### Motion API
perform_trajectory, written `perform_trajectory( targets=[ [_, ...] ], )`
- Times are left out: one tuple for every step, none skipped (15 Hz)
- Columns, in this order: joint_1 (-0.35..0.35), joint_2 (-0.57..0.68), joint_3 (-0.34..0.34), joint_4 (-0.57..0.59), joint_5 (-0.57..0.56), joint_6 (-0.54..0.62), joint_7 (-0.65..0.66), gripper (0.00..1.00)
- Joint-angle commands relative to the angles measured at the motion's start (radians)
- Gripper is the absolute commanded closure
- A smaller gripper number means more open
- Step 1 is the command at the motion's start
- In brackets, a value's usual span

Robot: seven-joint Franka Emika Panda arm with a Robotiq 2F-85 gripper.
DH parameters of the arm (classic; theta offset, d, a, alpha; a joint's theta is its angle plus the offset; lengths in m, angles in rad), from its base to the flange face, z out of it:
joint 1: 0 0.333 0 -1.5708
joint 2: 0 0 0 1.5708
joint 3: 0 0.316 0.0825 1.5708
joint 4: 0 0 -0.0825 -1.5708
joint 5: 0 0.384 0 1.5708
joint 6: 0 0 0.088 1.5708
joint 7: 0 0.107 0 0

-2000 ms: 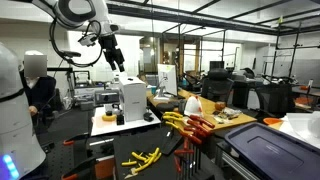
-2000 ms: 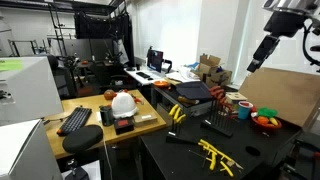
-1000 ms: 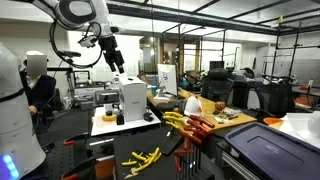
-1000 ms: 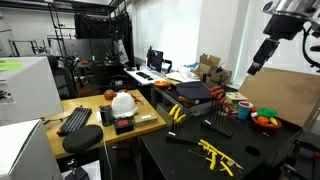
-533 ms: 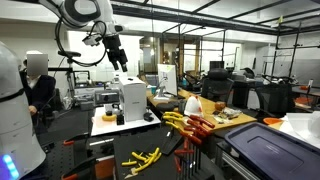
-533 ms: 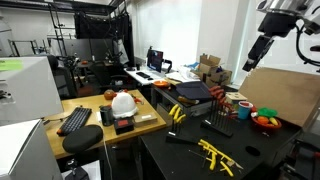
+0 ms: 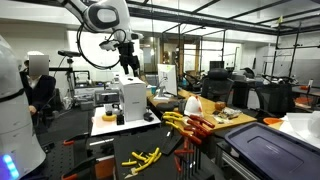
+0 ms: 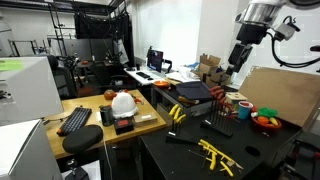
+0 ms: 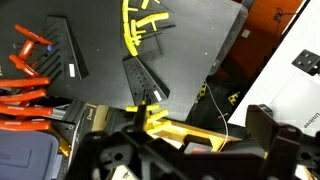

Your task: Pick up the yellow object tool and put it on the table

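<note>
The yellow tool (image 7: 141, 158) lies on the black table (image 7: 110, 165) in both exterior views, with its prongs spread (image 8: 216, 156). The wrist view shows the yellow tool (image 9: 141, 26) at the top edge, far below the camera. My gripper (image 7: 129, 66) hangs high in the air, well above the benches and nowhere near the tool; it also shows in an exterior view (image 8: 237, 62). In the wrist view the gripper (image 9: 182, 142) is open, its dark fingers (image 9: 268, 126) wide apart with nothing between them.
A black rack (image 9: 172, 126) holds yellow-handled tools (image 7: 176, 121) and red-handled ones (image 9: 26, 94) at the table's edge. A white helmet (image 8: 123, 102) and a keyboard (image 8: 75, 120) sit on a wooden desk. A white box (image 7: 132, 98), a dark blue bin (image 7: 262, 150) and a seated person (image 7: 38, 85) are nearby.
The arm has swung sideways, carrying the gripper across towards the space over the tool rack and black table. The jaws stay open. Nothing on the tables has moved.
</note>
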State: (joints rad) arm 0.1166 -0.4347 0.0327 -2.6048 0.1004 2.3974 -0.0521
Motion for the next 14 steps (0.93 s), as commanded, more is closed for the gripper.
perform_trajectory(
  targets=[
    [0.005, 0.159, -0.002, 0.119, 0.007, 0.022, -0.034, 0.0],
    [0.005, 0.19, -0.002, 0.143, 0.01, 0.027, -0.04, 0.0],
    [0.002, 0.22, 0.001, 0.168, 0.008, 0.027, -0.038, 0.0],
    [-0.001, 0.249, 0.002, 0.191, 0.008, 0.026, -0.04, 0.0],
    [-0.005, 0.285, 0.005, 0.219, 0.004, 0.025, -0.036, 0.0],
    [-0.008, 0.312, 0.005, 0.242, 0.005, 0.017, -0.037, 0.0],
    [-0.013, 0.342, 0.007, 0.264, -0.001, 0.02, -0.025, 0.0],
    [-0.016, 0.369, 0.006, 0.286, 0.001, 0.021, -0.027, 0.0],
    [-0.021, 0.402, 0.006, 0.311, 0.0, 0.019, -0.021, 0.0],
    [-0.025, 0.43, 0.006, 0.333, 0.003, 0.02, -0.021, 0.0],
    [-0.029, 0.458, 0.005, 0.357, 0.007, 0.017, -0.023, 0.0],
    [-0.034, 0.486, 0.005, 0.381, 0.009, 0.014, -0.024, 0.0],
    [-0.039, 0.514, 0.006, 0.406, 0.007, 0.014, -0.018, 0.0],
    [-0.044, 0.54, 0.006, 0.428, 0.002, 0.014, -0.01, 0.0]
  ],
)
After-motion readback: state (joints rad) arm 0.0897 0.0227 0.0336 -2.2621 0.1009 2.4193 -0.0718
